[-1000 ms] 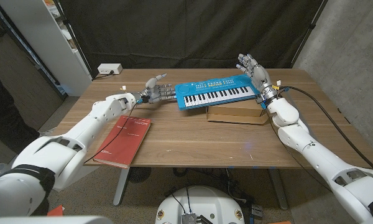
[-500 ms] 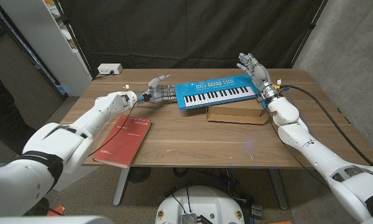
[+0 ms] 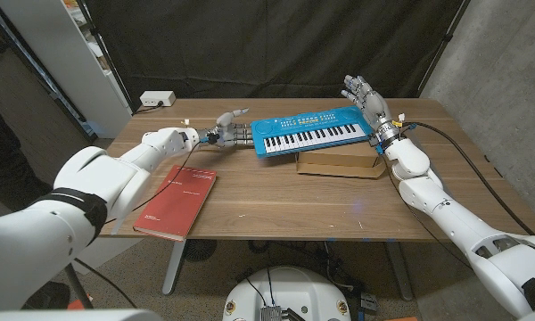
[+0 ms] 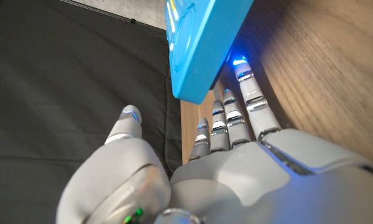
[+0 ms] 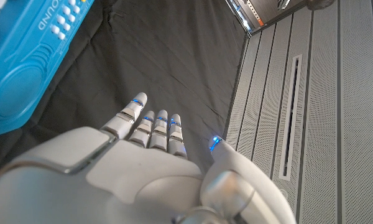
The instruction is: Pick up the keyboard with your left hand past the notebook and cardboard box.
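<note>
— Two hands flank it, so which step is this?
— The reach is done and the grasp is not, I'd judge. The left hand [image 3: 225, 131] has its fingers [image 4: 227, 118] slid beneath the near end of the blue toy keyboard [image 3: 308, 131], thumb raised clear above (nothing clamped yet, fingers apart).
— Where does the keyboard sit?
— Toward the desk's [image 3: 276, 201] far side, its right part propped on the flat cardboard box [image 3: 339, 163], its left end overhanging bare wood beside the fingers.
— And the next move?
— Bring the thumb down onto the top face, then lift straight up, probably.
— Any room?
— Plenty. The red notebook [image 3: 177, 201] lies well apart, near the front-left edge. The right hand [image 3: 363, 95] stands spread and empty just beside the keyboard's far end, so lifting rather than sliding rightward looks safer.
</note>
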Controlling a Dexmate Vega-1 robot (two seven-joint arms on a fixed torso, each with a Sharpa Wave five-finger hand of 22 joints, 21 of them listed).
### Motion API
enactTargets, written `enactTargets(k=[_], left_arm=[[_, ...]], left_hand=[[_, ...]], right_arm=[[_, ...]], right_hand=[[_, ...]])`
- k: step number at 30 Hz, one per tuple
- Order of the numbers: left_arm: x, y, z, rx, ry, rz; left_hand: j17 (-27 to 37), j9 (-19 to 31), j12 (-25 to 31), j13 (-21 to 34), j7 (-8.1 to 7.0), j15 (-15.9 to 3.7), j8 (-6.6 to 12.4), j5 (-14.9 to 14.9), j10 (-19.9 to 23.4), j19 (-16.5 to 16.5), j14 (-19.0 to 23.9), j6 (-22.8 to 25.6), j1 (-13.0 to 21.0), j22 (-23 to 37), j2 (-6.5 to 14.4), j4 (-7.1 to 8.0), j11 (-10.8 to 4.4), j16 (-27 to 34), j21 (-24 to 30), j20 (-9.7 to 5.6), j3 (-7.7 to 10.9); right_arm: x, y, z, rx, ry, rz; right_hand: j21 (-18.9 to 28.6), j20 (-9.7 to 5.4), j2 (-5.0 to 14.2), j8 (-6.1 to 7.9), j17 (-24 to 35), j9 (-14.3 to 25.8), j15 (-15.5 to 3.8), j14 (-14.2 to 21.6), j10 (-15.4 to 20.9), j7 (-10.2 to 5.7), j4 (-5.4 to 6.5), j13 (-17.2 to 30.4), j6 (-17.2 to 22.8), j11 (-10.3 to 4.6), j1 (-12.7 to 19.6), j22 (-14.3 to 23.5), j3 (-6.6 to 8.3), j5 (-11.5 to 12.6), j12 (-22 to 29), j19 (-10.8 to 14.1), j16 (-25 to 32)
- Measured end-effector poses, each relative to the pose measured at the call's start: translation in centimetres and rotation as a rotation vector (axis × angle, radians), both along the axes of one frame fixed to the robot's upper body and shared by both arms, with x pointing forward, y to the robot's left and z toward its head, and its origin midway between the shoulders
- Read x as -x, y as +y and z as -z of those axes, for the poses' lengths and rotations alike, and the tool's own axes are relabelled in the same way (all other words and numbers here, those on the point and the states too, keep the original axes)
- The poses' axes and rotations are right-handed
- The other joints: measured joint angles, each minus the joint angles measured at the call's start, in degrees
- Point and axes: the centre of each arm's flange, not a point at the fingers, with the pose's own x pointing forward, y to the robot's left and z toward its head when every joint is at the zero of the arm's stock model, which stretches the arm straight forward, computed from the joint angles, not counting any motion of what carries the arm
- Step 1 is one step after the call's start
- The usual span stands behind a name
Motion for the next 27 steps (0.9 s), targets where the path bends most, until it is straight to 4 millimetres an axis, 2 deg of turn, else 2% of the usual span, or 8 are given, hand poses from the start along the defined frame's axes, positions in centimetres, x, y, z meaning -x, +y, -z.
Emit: enactTargets(k=[4, 11, 13, 18, 22, 27], left_arm=[[-0.3, -0.4, -0.1, -0.04, 0.001, -0.021], [-0.9, -1.0, -0.7, -0.1, -0.021, -0.074], [-1.0, -1.2, -0.9, -0.115, -0.03, -0.086], [-1.3, -1.8, -1.2, -0.143, -0.046, -0.116], [-1.4, -2.3, -1.4, -0.159, -0.054, -0.129], [-1.5, -2.9, -1.7, -0.18, -0.067, -0.13]], left_hand=[[0.0, 0.0, 0.0, 0.0, -0.02, -0.33, 0.0, 0.0, 1.2, 1.0, 0.9, 1.0, 2.2, 0.0, 0.0, -0.47, 0.01, 0.0, 0.0, -1.03, 0.03], [0.0, 0.0, 0.0, 0.0, 0.09, -2.1, 0.23, 0.0, 3.0, 2.6, 2.7, 3.0, 7.9, 0.0, 0.1, -1.08, -1.11, 0.0, -0.2, -2.64, 0.68], [0.0, 0.2, 0.1, 0.0, 0.23, -2.38, 0.23, 0.0, 3.7, 3.2, 3.7, 4.0, 9.3, 0.0, -0.1, -1.0, -1.83, 0.2, -0.2, -3.15, 0.91], [0.2, 0.3, 0.6, 0.0, 0.38, -3.74, 0.67, 0.0, 6.9, 5.5, 6.5, 6.7, 13.7, 0.1, -0.9, -1.0, -2.83, 0.5, -0.2, -4.22, 0.91], [0.1, 0.3, 1.0, 0.3, 0.63, -4.33, 1.12, 0.0, 9.0, 7.0, 8.8, 8.8, 15.2, 0.1, -1.0, -0.82, -3.49, 1.1, -0.2, -4.94, 0.72], [0.1, 0.3, 1.0, 0.3, 0.82, -4.73, 1.12, 0.0, 9.1, 7.3, 9.2, 9.0, 16.2, 0.1, -1.4, -0.83, -3.55, 1.1, -0.2, -5.31, 0.73]], right_arm=[[0.1, -0.2, -0.1, -0.002, -0.005, 0.001], [0.1, -0.6, 0.0, -0.004, -0.006, 0.006], [0.1, -0.8, 0.1, -0.004, -0.006, 0.008], [0.1, -1.1, 0.2, -0.005, -0.005, 0.013], [0.1, -1.4, 0.2, -0.005, -0.005, 0.018], [0.2, -1.7, 0.2, -0.003, -0.004, 0.021]], right_hand=[[0.0, 0.0, 0.0, -0.02, 0.0, 0.0, 0.0, 0.0, 0.0, 0.0, 0.0, 0.0, 0.0, 0.0, 0.0, 0.0, 0.0, 0.0, 0.0, 0.0, 0.0], [0.0, 0.0, 0.0, -0.02, 0.0, 0.0, 0.0, 0.0, 0.3, 0.16, 0.0, 0.0, 0.2, 0.32, 0.0, 0.0, 0.0, 0.0, 0.0, 0.0, 0.0], [0.0, 0.0, 0.0, -0.02, 0.0, 0.0, 0.21, 0.2, 0.5, 0.31, 0.0, 0.0, 0.3, 0.09, 0.0, 0.0, 0.0, 0.0, 0.0, 0.0, 0.0], [0.0, 0.0, 0.0, -0.02, 0.0, 0.0, 0.31, 0.3, 0.6, 0.31, 0.0, 0.0, 0.3, 0.0, 0.0, 0.0, 0.0, 0.0, 0.0, 0.0, 0.0], [-0.1, 0.0, 0.0, -0.02, 0.0, 0.0, 0.31, 0.3, 0.6, 0.31, 0.0, 0.0, 0.3, 0.0, 0.0, 0.0, 0.0, 0.0, 0.0, 0.0, 0.0], [-0.2, 0.0, 0.0, -0.02, 0.0, 0.0, 0.51, 0.5, 0.6, 0.62, 0.0, 0.0, 0.6, 0.01, 0.0, 0.0, 0.0, 0.0, 0.0, 0.0, 0.0]])
